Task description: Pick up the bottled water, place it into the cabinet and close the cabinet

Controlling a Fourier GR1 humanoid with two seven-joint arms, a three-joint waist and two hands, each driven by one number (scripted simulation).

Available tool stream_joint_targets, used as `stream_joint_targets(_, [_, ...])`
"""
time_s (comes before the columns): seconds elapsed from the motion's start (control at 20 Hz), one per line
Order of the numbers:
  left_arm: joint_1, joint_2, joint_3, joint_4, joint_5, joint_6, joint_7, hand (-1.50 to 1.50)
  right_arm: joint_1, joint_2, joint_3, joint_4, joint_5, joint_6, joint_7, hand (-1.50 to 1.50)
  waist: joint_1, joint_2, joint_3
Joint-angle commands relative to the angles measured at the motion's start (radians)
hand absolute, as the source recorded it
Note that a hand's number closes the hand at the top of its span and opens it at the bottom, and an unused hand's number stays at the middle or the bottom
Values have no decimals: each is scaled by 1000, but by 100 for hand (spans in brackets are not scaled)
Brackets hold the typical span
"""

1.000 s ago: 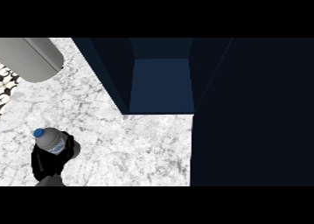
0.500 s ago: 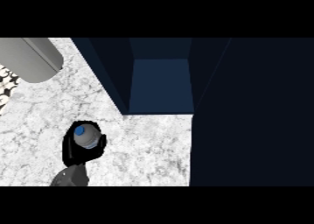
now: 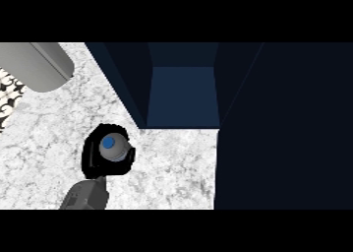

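Observation:
The bottled water [image 3: 113, 149] stands upright, seen from above with its blue cap on top. My left hand [image 3: 96, 166] is shut on it, black fingers curled round the body and hiding most of it. The hand and bottle hover over the white marble counter [image 3: 171, 157], just left of and in front of the open cabinet [image 3: 183, 96], whose blue inside shows between dark walls. My right hand does not show.
A grey cylinder [image 3: 30, 64] lies at the back left of the counter. A black-and-white patterned surface [image 3: 0, 98] runs along the left edge. A large dark panel [image 3: 288, 128] fills the right side.
My left hand has carried the bottle to the right and farther back, from the counter's near left toward the cabinet's opening.

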Motion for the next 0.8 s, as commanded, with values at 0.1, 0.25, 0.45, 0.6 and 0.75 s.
stream_joint_targets(0.1, [53, -2, -198, -277, 66, 145, 155, 150, 6, 16, -5, -115, -55, -10, 37, -150, 3, -2, 0])
stream_joint_targets(0.25, [-6, -2, -299, -382, 72, 270, 221, 150, -46, 15, -5, -49, -33, -10, 16, -150, -2, -1, 1])
stream_joint_targets(0.45, [1, -2, -453, -461, 50, 412, 254, 150, -64, -36, -48, -103, -128, -27, 119, -150, 1, 6, 0])
stream_joint_targets(0.6, [-72, -2, -513, -574, 29, 570, 410, 150, -57, -26, -57, -44, -74, 16, 39, -150, -9, 0, 0])
stream_joint_targets(0.75, [-148, -2, -575, -594, 16, 698, 455, 150, -63, -3, -40, -71, -92, -5, 75, -150, -12, 2, 0])
